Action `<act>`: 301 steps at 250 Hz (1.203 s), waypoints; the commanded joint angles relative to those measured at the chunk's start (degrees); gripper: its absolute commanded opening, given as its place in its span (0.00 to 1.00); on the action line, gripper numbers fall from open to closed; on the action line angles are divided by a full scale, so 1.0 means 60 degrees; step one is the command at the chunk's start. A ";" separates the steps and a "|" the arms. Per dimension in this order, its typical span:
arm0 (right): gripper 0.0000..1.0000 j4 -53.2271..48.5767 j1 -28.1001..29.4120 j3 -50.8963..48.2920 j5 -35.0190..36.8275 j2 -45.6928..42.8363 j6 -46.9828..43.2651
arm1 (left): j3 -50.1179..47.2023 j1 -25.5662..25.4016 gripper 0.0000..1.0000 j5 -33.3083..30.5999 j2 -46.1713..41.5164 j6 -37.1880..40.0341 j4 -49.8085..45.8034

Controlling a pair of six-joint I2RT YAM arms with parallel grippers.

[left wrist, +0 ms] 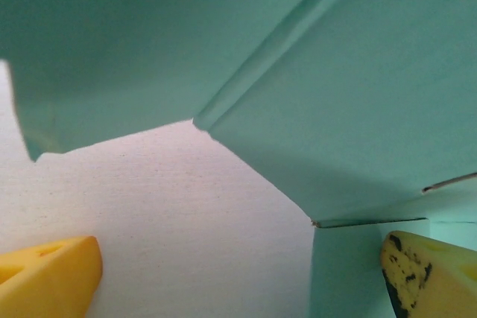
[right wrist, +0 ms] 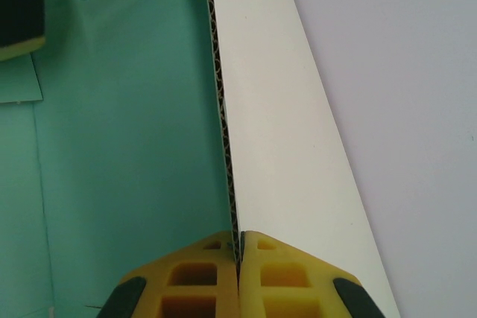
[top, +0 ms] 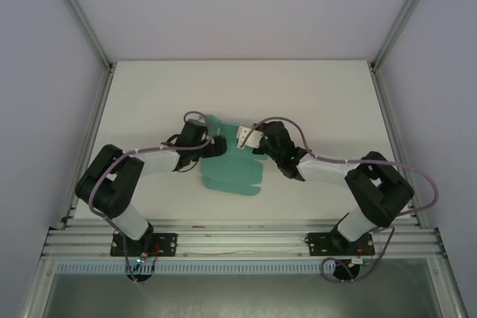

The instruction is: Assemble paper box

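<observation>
The paper box [top: 235, 173] lies half folded about the middle of the table [top: 298, 94]. My right gripper [right wrist: 238, 258] is pinched tight on the edge of one raised side panel [right wrist: 276, 109]; I should hold it upright without tugging, since thin card creases. My left gripper [left wrist: 235, 258] is spread wide, holding nothing, low at the sheet's left side under a flap [left wrist: 149, 35]. Both arms reach inward from the near edge

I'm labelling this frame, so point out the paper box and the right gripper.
paper box [top: 237, 173]: top external view, middle of the teal sheet.
right gripper [right wrist: 238, 237]: right wrist view, where its yellow fingertips pinch the raised flap's edge.
</observation>
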 commanded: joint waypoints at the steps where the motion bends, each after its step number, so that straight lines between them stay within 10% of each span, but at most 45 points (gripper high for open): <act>1: 0.00 0.0230 0.0024 0.0074 -0.0115 -0.0309 0.0264 | 0.0362 -0.0446 0.97 -0.0856 0.0502 0.0287 -0.0519; 167: 0.00 0.0745 -0.0222 0.0391 0.1298 0.0325 -0.1682 | -0.0497 -0.0360 1.00 -0.2640 -0.3958 0.0264 -0.2390; 301: 0.00 0.5104 -0.0150 0.0642 0.0916 0.2316 -0.5265 | 0.1126 0.2972 1.00 -0.1174 -0.2779 -0.0603 -0.2566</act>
